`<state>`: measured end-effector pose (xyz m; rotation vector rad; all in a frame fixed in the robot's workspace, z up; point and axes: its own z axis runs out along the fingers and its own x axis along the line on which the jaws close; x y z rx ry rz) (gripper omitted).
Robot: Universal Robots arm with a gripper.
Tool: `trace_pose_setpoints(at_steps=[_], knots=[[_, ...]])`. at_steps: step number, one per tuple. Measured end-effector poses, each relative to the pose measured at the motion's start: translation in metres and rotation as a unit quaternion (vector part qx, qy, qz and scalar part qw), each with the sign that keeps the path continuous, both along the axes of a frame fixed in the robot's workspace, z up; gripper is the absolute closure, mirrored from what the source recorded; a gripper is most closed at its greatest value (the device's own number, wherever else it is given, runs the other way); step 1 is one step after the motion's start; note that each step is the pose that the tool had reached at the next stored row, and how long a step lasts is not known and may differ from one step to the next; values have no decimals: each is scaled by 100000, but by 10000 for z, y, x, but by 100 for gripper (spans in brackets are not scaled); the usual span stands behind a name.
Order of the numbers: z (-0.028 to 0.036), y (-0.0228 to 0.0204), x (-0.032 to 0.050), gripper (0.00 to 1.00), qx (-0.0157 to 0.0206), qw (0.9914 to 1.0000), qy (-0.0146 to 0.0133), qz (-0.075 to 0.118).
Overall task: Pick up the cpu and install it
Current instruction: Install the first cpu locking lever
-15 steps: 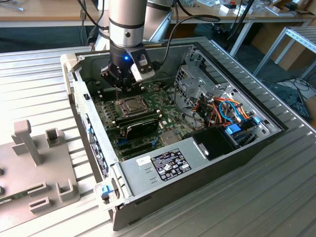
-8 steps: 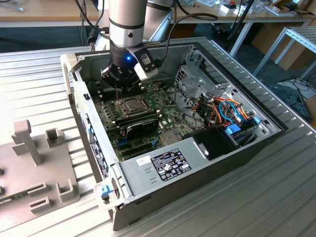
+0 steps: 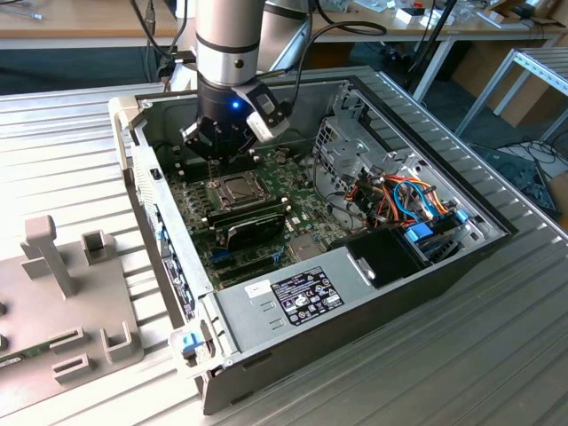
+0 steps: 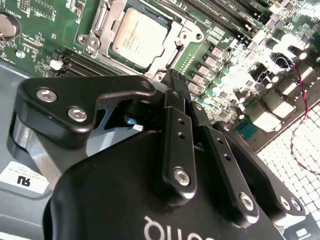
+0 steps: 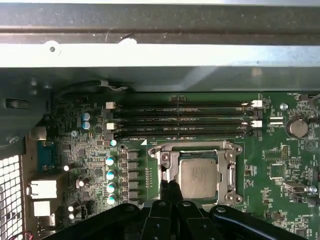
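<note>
- Inside the open case (image 3: 355, 333), the gripper (image 3: 219, 162) hangs low over the motherboard (image 5: 280, 170). In the exterior view it is on the far side of the socket frame (image 5: 231, 172).
- Its fingers (image 5: 175, 194) are pressed together with no gap between them, and they hold nothing. In the first wrist view their tips sit just beside one edge of the socket frame, apart from the chip.
- The cpu (image 5: 198, 177) lies flat inside the socket frame with its dull metal top up, between the side rails. The memory slots (image 5: 180, 117) run alongside, just past the socket frame.
- The cpu looks seated in the socket. I cannot tell whether the frame's plate is clamped over its edges or only lies around it.
- Handling, as a judgement:
  - The cpu should be light and stiff.
  - Its smooth top gives little friction, so a loose pinch could let it slide.
  - The underside contacts and the socket's pins are the fragile parts, so tilting or dragging it is the main risk.
- The best hold is probably on two opposite bare edges, with the cpu kept level and no force put on the top.
- The rails crowd the cpu closely, so the fingers have little room on either side.
</note>
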<state>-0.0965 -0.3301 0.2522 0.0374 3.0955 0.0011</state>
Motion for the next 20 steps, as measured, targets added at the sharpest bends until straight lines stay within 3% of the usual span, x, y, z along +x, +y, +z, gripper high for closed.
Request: trace_pose_setpoints(at_steps=[2,4,11,12,14,16,17,19,20], knots=[[-1,3,-12,89,172,100000,-3,-8],[-2,3,-46,89,717,99997,-32,-3],[-6,4,-147,89,849,99996,-53,-8],[-6,5,-148,89,754,99997,-39,-2],[-6,9,-148,89,-249,100000,-47,-5],[-5,9,-149,89,-334,99999,-57,6],[-5,10,-151,89,326,99999,-103,-2],[-6,11,-156,89,1975,99980,-199,-8],[-6,10,-162,89,3387,99942,-268,-9]])
